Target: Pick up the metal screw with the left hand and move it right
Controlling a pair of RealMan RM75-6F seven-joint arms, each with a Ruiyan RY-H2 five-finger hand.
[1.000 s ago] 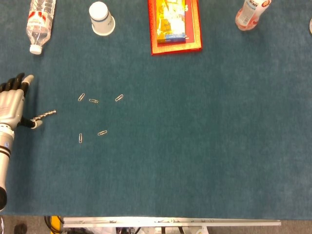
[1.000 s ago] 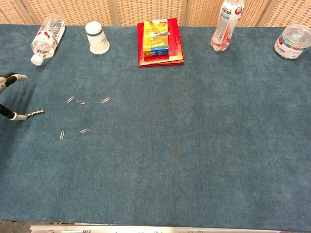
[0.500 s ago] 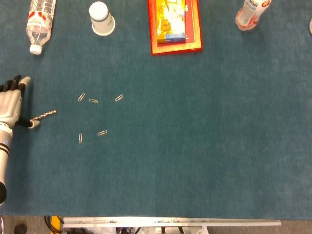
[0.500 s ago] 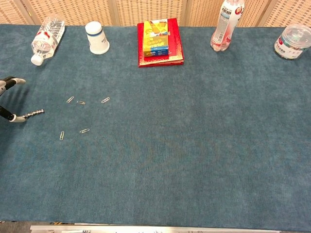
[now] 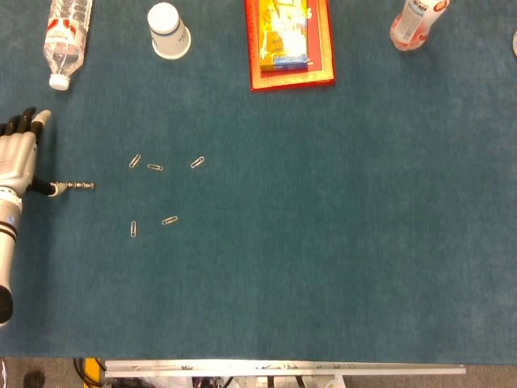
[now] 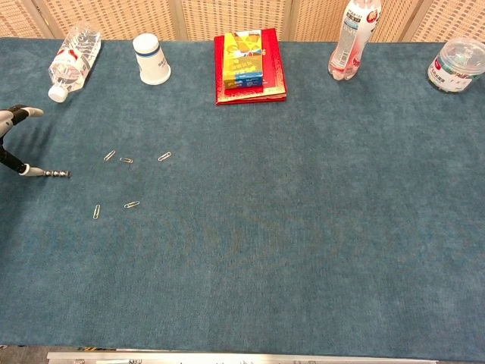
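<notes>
The metal screw [image 5: 77, 187] lies flat on the blue cloth near the table's left edge, pointing left to right; in the chest view the screw [image 6: 57, 174] shows the same way. My left hand [image 5: 18, 159] is just left of it, fingers stretched out toward the far side and spread apart. Its thumb tip [image 5: 50, 190] touches the screw's left end, and nothing is pinched. The chest view shows only the edge of the left hand [image 6: 10, 161]. My right hand appears in neither view.
Several paper clips [image 5: 153, 167] lie scattered just right of the screw. At the far edge are a lying water bottle [image 5: 65, 32], a paper cup [image 5: 168, 31], a red book [image 5: 289, 40], a drink bottle [image 6: 352, 38] and a clear jar [image 6: 457, 64].
The screw has swung from a tilt to lie level. My left hand moved toward the far side, its thumb tip staying at the screw's end.
</notes>
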